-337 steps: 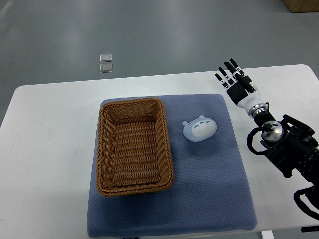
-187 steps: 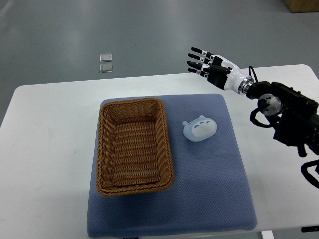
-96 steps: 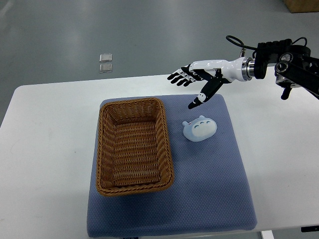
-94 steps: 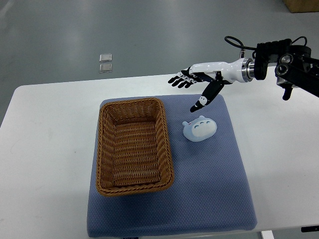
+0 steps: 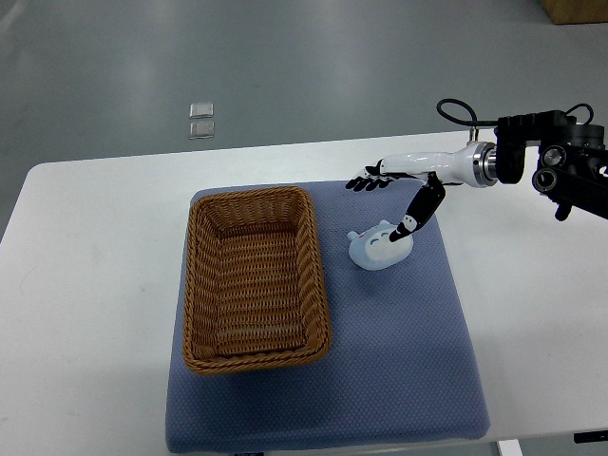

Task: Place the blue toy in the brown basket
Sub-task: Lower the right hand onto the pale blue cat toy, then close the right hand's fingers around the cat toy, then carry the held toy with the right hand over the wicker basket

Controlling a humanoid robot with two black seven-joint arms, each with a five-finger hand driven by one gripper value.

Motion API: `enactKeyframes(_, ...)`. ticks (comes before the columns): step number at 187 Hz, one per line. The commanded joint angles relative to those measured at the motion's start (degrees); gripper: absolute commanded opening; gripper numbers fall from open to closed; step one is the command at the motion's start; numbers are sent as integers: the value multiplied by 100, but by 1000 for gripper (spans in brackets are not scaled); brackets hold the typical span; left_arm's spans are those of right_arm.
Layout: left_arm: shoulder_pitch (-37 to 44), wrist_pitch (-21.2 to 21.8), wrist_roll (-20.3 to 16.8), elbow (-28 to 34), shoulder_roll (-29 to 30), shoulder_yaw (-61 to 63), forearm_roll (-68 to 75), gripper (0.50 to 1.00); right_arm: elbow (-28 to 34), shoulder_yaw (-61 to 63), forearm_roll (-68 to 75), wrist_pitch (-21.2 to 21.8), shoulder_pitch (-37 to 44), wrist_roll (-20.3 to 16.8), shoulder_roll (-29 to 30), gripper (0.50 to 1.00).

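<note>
A pale blue toy with a small face lies on the blue mat, just right of the brown wicker basket. The basket holds nothing. My right hand reaches in from the right edge and hovers over the toy's far side. Its fingers are spread; the thumb points down and its tip sits at the toy's right top. The four other fingers stretch out flat beyond the toy toward the left. The hand holds nothing. My left arm does not show.
The mat lies on a white table. Two small clear squares lie on the grey floor beyond the table. A brown box corner shows at the top right.
My right hand has swung from the table's right side over to the toy and come down, so the thumb now sits at the toy. The toy and basket have not moved.
</note>
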Motion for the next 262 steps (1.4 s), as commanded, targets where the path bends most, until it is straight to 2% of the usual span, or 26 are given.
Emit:
enactKeyframes(1,0,2,1,23,0,0,0,1000,1,-5,-62,-78,-119,19,8,915)
enactKeyframes(33,0,2,1,49,0,0,0,1000,-43,-14,-281,-236,-409,28,69,913)
enactKeyframes(87,0,2,1,14,0,0,0,1000,-131,-14,-712,-755,-717,107,175,909)
enactKeyframes(163,0,2,1,41,0,0,0,1000,-307,-14,-932,-966,-901,186,439,885)
enactKeyframes(177,0,2,1,41,0,0,0,1000,-315,-23,-932,-975,-928,195,456,858)
enactKeyframes(185,0,2,1,32,0,0,-9,1000,-324,-23,-932,-975,-963,204,465,821)
enactKeyframes(191,0,2,1,32,0,0,-9,1000,-333,-23,-932,-975,-971,204,474,774)
enactKeyframes(194,0,2,1,32,0,0,0,1000,-342,-32,-940,-975,-989,212,482,734)
enactKeyframes(196,0,2,1,32,0,0,0,1000,-342,-32,-941,-975,-989,212,482,733)
enactKeyframes(197,0,2,1,32,0,0,0,1000,-342,-32,-941,-975,-998,221,482,709)
enactKeyframes(200,0,2,1,32,0,0,0,1000,-351,-40,-941,-975,-1007,230,500,688)
enactKeyframes(201,0,2,1,32,0,0,0,1000,-368,-40,-941,-975,-1007,239,509,668)
enactKeyframes(209,0,2,1,41,0,0,0,1000,-421,-76,-1019,-983,-1024,283,553,605)
enactKeyframes(226,0,2,1,41,0,0,0,1000,-553,-76,-1231,-1115,-1033,309,641,539)
enactKeyframes(231,0,2,1,49,0,0,0,1000,-596,-76,-1274,-1168,-1042,309,676,500)
enactKeyframes(262,0,2,1,49,0,0,-9,1000,-588,-58,-1283,-1150,-989,309,579,500)
